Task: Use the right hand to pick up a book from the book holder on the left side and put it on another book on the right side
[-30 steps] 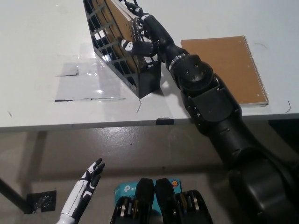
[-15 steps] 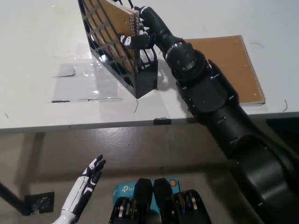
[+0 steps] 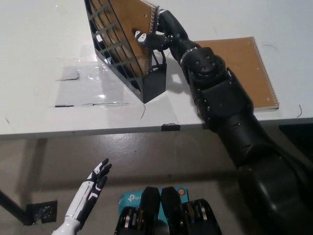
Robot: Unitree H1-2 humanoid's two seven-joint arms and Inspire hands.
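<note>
At the book holder [image 3: 146, 83], right hand [image 3: 159, 36] grips book [image 3: 134, 22]

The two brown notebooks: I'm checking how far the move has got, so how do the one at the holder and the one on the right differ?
The notebook in the holder stands tilted, half out of the black holder, while the notebook on the right lies flat on the white table. The right hand grips the first; nothing touches the second. Both have brown covers and spiral binding. The left hand rests low, open.
</note>
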